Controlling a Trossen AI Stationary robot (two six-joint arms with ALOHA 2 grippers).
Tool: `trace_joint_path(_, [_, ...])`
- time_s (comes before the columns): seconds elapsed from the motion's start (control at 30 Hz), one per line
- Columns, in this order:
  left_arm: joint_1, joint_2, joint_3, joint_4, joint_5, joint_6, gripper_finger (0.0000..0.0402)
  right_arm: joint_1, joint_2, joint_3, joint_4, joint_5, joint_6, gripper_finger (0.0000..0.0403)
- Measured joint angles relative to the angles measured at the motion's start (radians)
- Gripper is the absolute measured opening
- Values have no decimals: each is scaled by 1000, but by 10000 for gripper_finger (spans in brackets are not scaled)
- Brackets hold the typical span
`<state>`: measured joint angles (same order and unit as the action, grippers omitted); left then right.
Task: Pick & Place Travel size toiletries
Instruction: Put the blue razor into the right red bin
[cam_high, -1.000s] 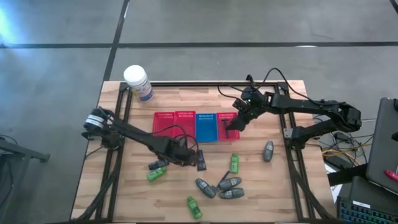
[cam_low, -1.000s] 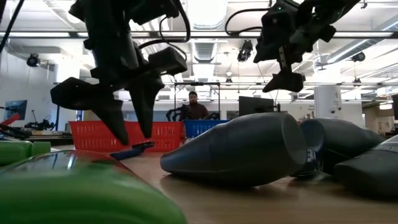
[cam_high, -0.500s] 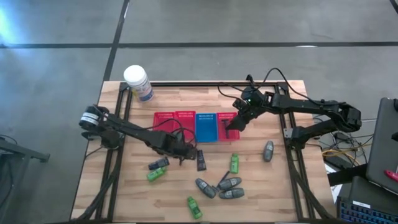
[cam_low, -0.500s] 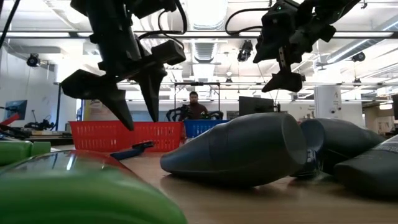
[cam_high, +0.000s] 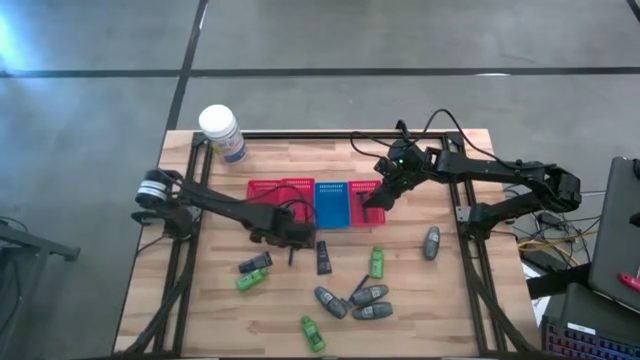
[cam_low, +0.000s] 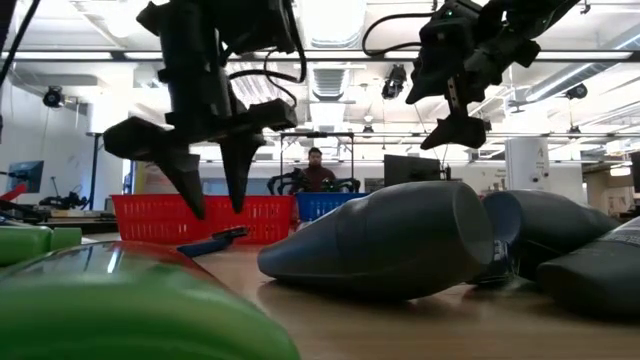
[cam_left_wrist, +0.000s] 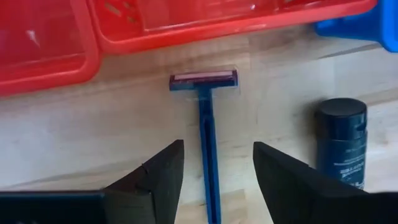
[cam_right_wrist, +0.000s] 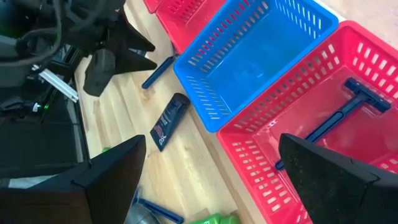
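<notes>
Left gripper (cam_left_wrist: 212, 177): fingers spread, nothing between them, poised over the blue razor (cam_left_wrist: 207, 134) that lies flat on the wood at centre frame of the left wrist view, head toward the red basket (cam_left_wrist: 186, 25) along the top edge. Dark tube (cam_left_wrist: 340, 140) lower right, apart from the razor.

Right gripper (cam_high: 373, 200): jaws wide, holding nothing, right of centre in the high view, above the far red basket (cam_right_wrist: 298, 112), which already contains a razor (cam_right_wrist: 345, 109).

Loose toiletries: green bottles (cam_high: 377, 262) and grey tubes (cam_high: 370, 294), lower middle of the table.

Step, judged: approach to grasping the razor. Next move calls for a straight descent astride the thin handle, then closing low against the wood
</notes>
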<state>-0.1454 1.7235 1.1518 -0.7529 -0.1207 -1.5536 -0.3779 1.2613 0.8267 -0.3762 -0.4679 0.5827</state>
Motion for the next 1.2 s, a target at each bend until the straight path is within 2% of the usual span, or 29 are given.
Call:
trace_joint_path(0.37, [-4,112,41,-16,16,25,193,0,0,-3,0,0,1,364])
trace_joint_path(0.63, [-2,115,40,-30,-9,8,189,0,0,-4,-1,0,1,364])
trace_joint_path(1.2, [-3,141,41,-36,9,43,100,0,0,-7,-1,26,-10,364])
